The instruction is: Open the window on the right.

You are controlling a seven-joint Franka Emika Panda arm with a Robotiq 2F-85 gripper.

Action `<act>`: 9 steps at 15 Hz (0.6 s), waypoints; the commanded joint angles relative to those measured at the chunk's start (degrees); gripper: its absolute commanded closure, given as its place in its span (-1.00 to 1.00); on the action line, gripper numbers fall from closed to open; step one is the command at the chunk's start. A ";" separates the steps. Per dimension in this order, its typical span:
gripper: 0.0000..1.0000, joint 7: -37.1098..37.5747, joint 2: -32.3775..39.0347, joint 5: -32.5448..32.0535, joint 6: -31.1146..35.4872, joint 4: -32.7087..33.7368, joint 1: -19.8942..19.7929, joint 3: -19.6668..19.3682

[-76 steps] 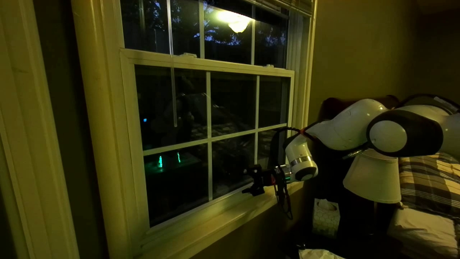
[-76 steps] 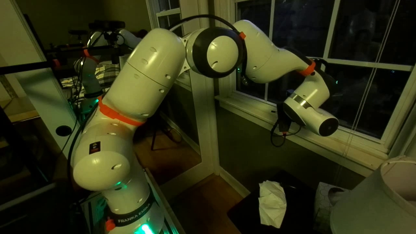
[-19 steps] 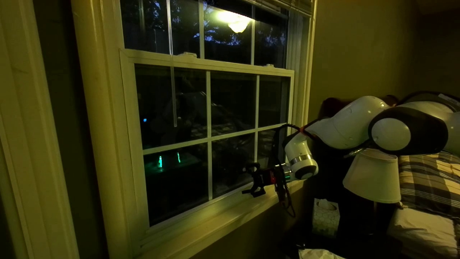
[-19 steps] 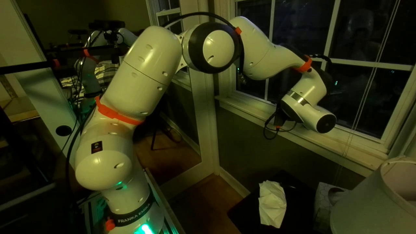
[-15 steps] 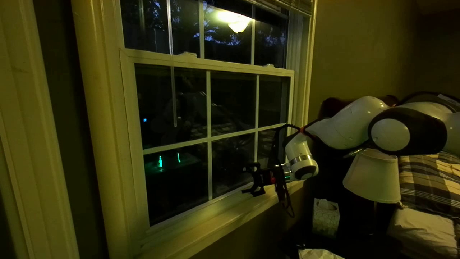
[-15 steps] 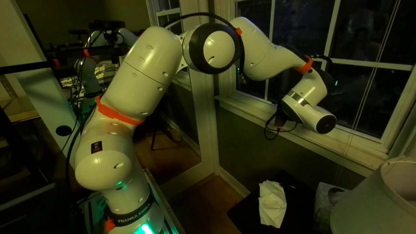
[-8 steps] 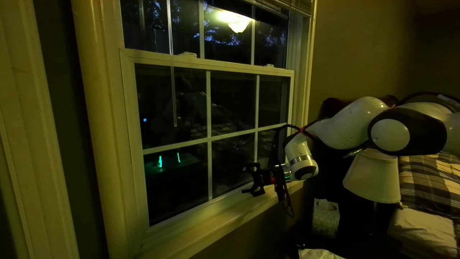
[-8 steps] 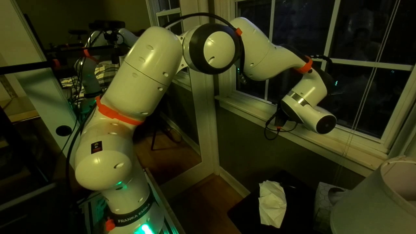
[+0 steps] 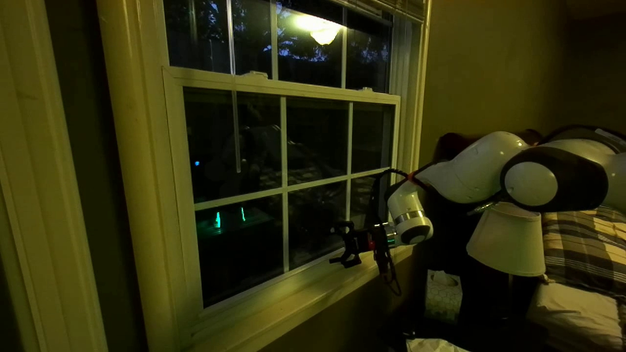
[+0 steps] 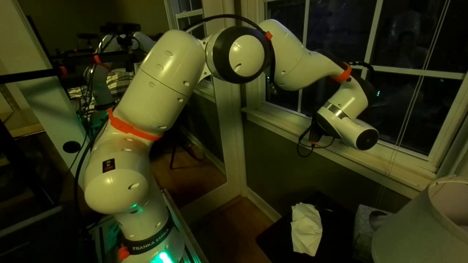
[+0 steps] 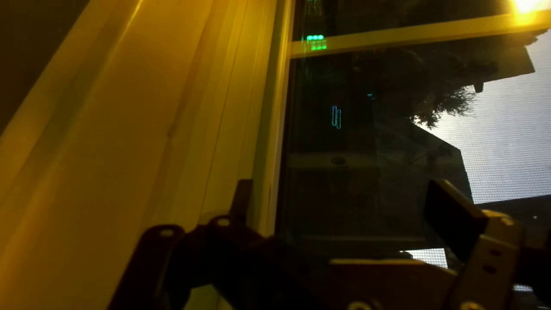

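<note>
The window (image 9: 317, 142) has a cream frame and dark panes. Its lower sash sits down at the sill (image 9: 293, 303), apparently closed. My gripper (image 9: 333, 245) is at the sash's bottom right corner in that exterior view, just above the sill. The wrist view is turned sideways, with the sill (image 11: 107, 142) at left. There the gripper (image 11: 340, 181) is open and holds nothing. One finger (image 11: 242, 198) lies over the sill and lower frame, the opposite finger (image 11: 452, 211) before the glass. Whether either touches, I cannot tell. Wrist and arm hide the fingers in an exterior view with the wrist (image 10: 342, 120).
A lampshade (image 9: 508, 239), a tissue box (image 9: 443, 296) and a bed (image 9: 587, 234) stand beyond the arm. Crumpled white paper (image 10: 306, 230) lies on a dark table below the window. Blind cords (image 10: 416, 87) and a clear wand (image 9: 236, 127) hang before the glass.
Compared with about five seconds ago, the arm has shifted slightly up and the gripper's tilt differs a little. Over the last second nothing visibly moves, and the window stays as it was.
</note>
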 commanded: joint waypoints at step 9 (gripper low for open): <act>-1.00 4.59 1.74 -5.80 7.88 3.28 1.90 -0.95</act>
